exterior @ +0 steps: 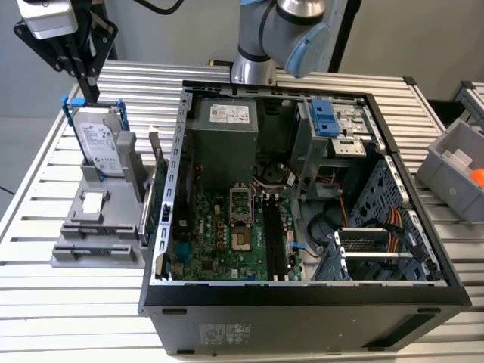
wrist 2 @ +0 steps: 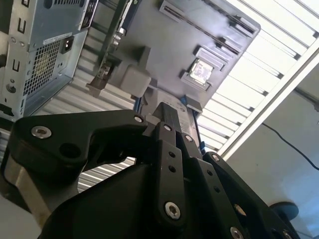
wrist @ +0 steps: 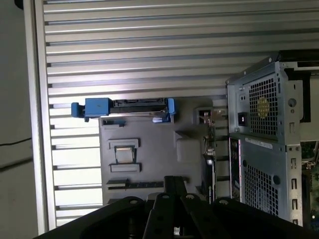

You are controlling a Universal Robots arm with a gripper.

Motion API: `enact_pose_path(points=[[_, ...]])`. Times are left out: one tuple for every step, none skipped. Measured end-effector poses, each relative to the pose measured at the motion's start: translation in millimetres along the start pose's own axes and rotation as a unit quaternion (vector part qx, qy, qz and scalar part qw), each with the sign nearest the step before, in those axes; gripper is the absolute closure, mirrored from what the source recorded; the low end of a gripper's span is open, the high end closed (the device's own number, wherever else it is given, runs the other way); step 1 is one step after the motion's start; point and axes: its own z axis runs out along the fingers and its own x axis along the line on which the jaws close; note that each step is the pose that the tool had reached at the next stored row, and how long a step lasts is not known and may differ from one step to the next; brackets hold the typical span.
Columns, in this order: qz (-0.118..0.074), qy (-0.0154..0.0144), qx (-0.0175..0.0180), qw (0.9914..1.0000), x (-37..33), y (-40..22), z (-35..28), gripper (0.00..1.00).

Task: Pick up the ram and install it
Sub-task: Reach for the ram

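Observation:
In the exterior view my gripper (exterior: 91,95) hangs at the far left, above a hard drive (exterior: 100,140) standing in a grey fixture (exterior: 76,253). Its fingers are shut with nothing between them. In the first wrist view the gripper (wrist: 174,180) is over a thin dark strip (wrist: 144,184) set edge-up in a slot of the fixture, which looks like the ram. The second wrist view has the gripper (wrist 2: 168,112) pointing down at the fixture (wrist 2: 164,45). The open computer case (exterior: 162,295) shows the motherboard's long black memory slots (exterior: 274,236).
A processor chip (wrist: 124,153) lies in a recess of the fixture. An expansion card (exterior: 153,162) stands between the fixture and the case wall. A grey bin (exterior: 454,178) with an orange item sits at the exterior view's right. The slatted metal table (exterior: 45,302) extends around everything.

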Motion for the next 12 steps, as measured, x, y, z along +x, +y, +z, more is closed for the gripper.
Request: enact_pose_path(points=[[0.0,0.0,0.0,1.0,0.3,0.0,0.1,1.0],[0.0,0.0,0.0,1.0,0.7,0.0,0.1,1.0],[0.0,0.0,0.0,1.0,1.0,-0.1,0.1,1.0],[0.0,0.0,0.0,1.0,1.3,-0.1,0.1,1.0],[0.0,-0.0001,0.0,1.0,1.7,-0.1,0.1,1.0],[0.0,-0.0001,0.0,1.0,2.0,-0.1,0.2,1.0],[0.0,0.0,0.0,1.0,2.3,-0.2,0.1,1.0],[0.0,0.0,0.0,1.0,2.6,-0.2,0.1,1.0],[0.0,-0.0001,-0.0001,1.0,2.9,-0.2,0.2,1.0],[0.0,0.0,0.0,1.0,3.3,-0.2,0.2,1.0],[0.0,0.0,0.0,1.0,3.7,-0.3,0.2,1.0],[0.0,0.0,0.0,1.0,4.0,-0.5,0.2,1.0]])
